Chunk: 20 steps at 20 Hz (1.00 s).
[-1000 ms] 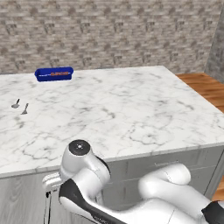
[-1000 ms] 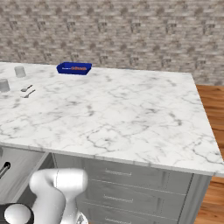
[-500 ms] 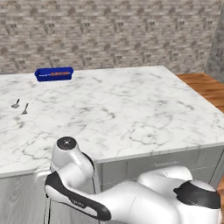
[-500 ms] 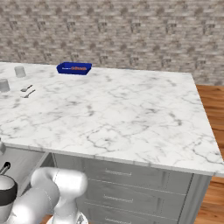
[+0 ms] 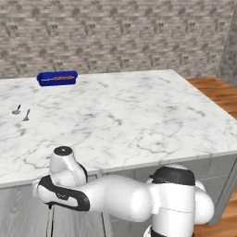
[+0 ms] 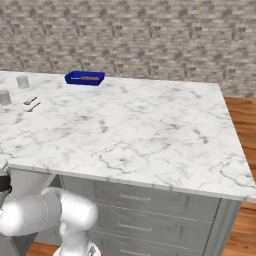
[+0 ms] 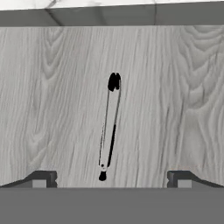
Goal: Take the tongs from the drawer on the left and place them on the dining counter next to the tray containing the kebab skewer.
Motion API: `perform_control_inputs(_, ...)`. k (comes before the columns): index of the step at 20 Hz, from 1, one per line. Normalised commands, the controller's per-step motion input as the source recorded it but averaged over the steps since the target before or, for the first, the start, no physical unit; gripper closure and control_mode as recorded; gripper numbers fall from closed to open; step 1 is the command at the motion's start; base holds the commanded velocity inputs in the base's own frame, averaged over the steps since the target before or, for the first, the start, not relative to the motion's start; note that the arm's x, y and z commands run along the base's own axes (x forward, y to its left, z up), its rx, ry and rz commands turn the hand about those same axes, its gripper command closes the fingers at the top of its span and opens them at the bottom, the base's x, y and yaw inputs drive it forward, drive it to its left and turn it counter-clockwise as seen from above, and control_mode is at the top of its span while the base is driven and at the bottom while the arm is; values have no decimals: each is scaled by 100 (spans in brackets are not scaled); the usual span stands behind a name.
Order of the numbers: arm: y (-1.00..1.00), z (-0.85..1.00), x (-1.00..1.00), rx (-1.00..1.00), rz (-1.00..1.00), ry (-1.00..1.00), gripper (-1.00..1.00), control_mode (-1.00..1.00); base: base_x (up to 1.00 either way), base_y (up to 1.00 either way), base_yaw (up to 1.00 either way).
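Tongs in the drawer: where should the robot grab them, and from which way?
Best bet is the middle of the tongs, coming straight down from above. They lie flat on the drawer floor, long and slim, with bare wood on both sides. The open gripper has a finger on each side of them in the hand view, so closing across the thin width should pinch them.
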Motion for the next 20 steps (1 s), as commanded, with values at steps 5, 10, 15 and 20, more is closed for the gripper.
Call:
perform_control_inputs(5,17,-45,0,0,0,5,-100,-100,0,0,0)
perform_control_inputs(10,9,-32,0,-4,0,0,-100,-100,0,0,0)
perform_control_inputs(15,19,-50,0,0,0,0,-100,-100,0,0,0)
perform_control_inputs(20,13,-35,-4,0,0,0,-100,-100,0,0,0)
